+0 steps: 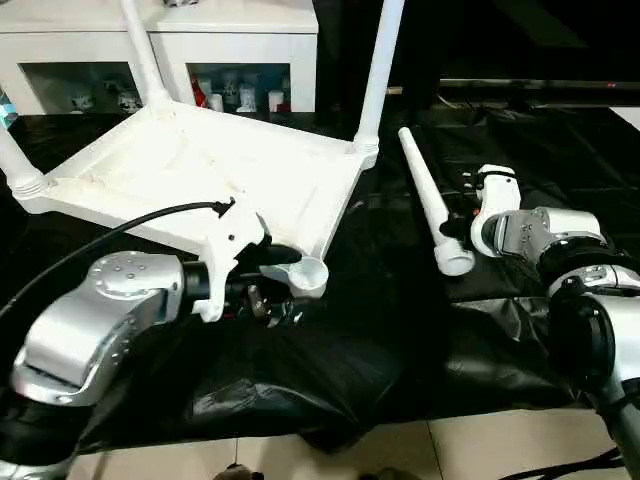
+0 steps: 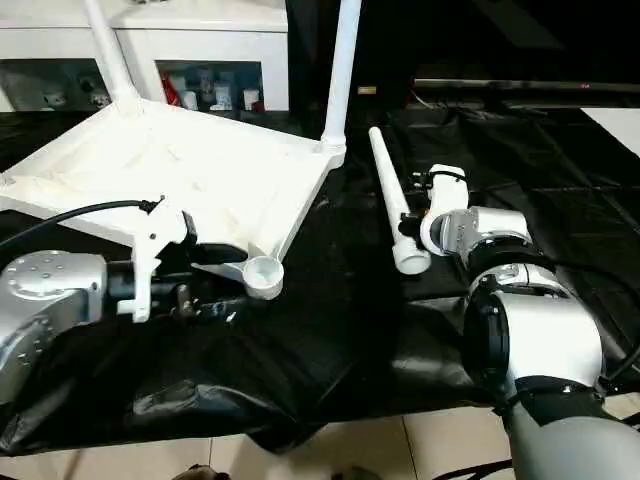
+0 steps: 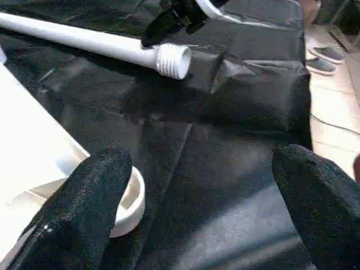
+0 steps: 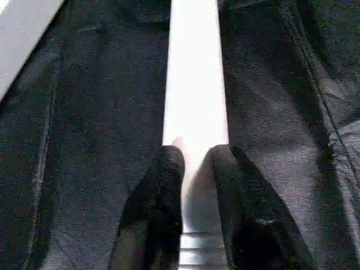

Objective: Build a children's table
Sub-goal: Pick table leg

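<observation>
The white tabletop [image 1: 200,170] lies upside down on black cloth, its ribbed underside up. Three legs stand in its corner sockets: back right [image 1: 378,70], back left [image 1: 140,50] and far left [image 1: 15,165]. The near right socket [image 1: 308,275] holds no leg. My left gripper [image 3: 208,191] is wide open right beside that socket [image 3: 128,202], holding nothing. A loose leg [image 1: 425,195] lies on the cloth to the right, threaded end [image 3: 173,61] toward me. My right gripper [image 4: 197,163] is closed just over that leg [image 4: 194,84] near the threads, not gripping it.
A white cabinet [image 1: 230,40] with small items on its shelves stands behind the tabletop. The black cloth [image 1: 380,330] bunches in folds near the front, where pale floor tiles [image 1: 480,450] begin. Slippers [image 3: 323,56] lie on the floor.
</observation>
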